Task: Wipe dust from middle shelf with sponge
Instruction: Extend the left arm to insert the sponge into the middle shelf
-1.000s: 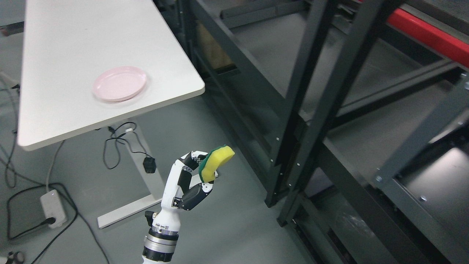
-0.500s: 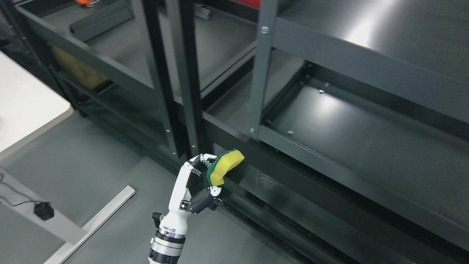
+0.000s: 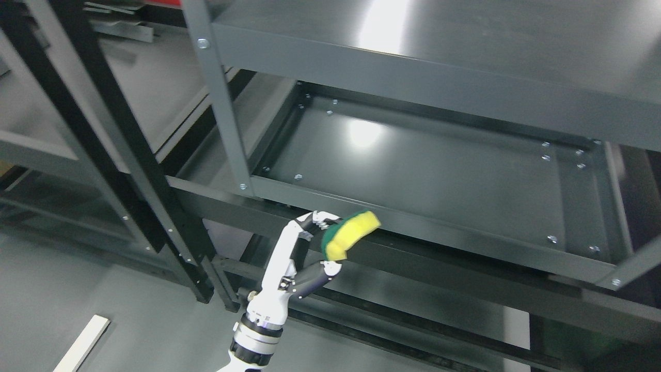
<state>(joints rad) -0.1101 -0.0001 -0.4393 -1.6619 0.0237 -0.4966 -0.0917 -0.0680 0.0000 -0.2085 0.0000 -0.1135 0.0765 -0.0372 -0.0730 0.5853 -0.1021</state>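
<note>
My left hand (image 3: pixel 333 243) rises from the bottom edge, left of the middle, on a white and black forearm. It is shut on a yellow sponge with a green scouring side (image 3: pixel 351 235), pinched between thumb and fingers and bent. The sponge is held just in front of the front rail of the dark grey middle shelf (image 3: pixel 423 165), at its left part, about level with the rail. The shelf's surface is bare metal with a light glare. The right hand is out of view.
A top shelf (image 3: pixel 439 31) overhangs the middle one. A grey upright post (image 3: pixel 222 103) stands at the shelf's front left corner. A black rack upright (image 3: pixel 129 155) and another rack lie to the left. A white table foot (image 3: pixel 82 346) shows at the lower left.
The whole view has swung to the right: the white table and pink plate have left the picture and the grey shelf now fills it. The hand still holds the sponge the same way.
</note>
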